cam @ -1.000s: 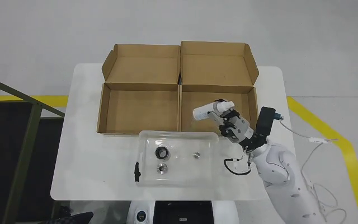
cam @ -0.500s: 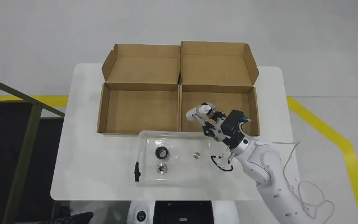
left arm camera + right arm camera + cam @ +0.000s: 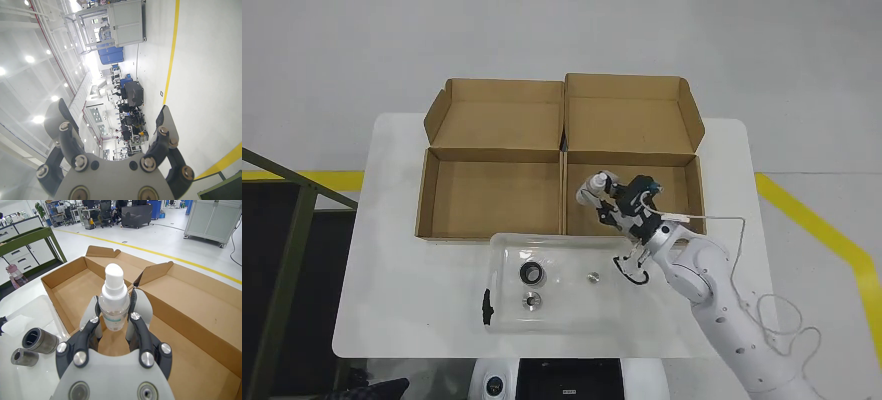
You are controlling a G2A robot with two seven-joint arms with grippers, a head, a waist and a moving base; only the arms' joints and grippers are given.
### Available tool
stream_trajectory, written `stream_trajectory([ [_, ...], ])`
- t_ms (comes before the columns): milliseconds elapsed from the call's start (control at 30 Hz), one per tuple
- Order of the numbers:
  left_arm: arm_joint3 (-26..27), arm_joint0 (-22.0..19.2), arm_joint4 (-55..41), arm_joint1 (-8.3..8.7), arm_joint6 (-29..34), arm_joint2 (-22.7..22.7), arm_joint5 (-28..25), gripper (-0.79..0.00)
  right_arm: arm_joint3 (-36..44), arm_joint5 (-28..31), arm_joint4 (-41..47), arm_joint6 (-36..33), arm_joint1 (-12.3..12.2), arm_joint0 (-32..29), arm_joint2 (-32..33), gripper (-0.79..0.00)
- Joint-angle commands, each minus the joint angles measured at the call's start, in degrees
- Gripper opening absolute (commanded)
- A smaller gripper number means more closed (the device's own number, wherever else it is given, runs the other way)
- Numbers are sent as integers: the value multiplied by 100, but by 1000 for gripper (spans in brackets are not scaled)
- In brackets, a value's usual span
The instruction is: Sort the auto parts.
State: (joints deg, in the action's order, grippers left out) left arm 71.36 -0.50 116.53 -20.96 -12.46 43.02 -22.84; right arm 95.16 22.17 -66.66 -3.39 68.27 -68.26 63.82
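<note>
Overhead, shows the right gripper (image 3: 610, 198) pinched shut around a clear spray bottle (image 3: 592, 188), white cap pointing up toward the camera. Places bottle and gripper above the left part of the right cardboard box (image 3: 662, 180), close to the wall shared by the two boxes. Finds a clear tray (image 3: 567, 305) on the white table (image 3: 392, 250) just in front of both boxes, holding a dark bearing (image 3: 532, 271), a bushing (image 3: 530, 300) near it and a small metal piece (image 3: 593, 277) farther right.

Next, from the left wrist, shows the left gripper (image 3: 113, 108) with both fingers spread wide, aimed out at a hall floor with a yellow line (image 3: 171, 55).

Lastly, from the right wrist, shows both pads pressed against the bottle's body below its white pump head, with the open boxes beyond and the bearing and bushing lying side by side in the tray.
</note>
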Motion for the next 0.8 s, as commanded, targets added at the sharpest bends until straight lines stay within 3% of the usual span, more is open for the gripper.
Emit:
stream_trajectory([
  [0, 0, 0, 0, 0, 0, 0, 0, 0, -101, -48, -47, -69, 14, 93, -37, -785],
  [433, 0, 0, 0, 0, 0, 0, 0, 0, -881, -310, -297, -356, 144, 618, -368, -773],
  [667, 0, 0, 0, 0, 0, 0, 0, 0, -936, -348, -408, -407, 174, 655, -422, -434],
  [767, 0, 0, 0, 0, 0, 0, 0, 0, -944, -354, -434, -411, 186, 652, -444, -243],
])
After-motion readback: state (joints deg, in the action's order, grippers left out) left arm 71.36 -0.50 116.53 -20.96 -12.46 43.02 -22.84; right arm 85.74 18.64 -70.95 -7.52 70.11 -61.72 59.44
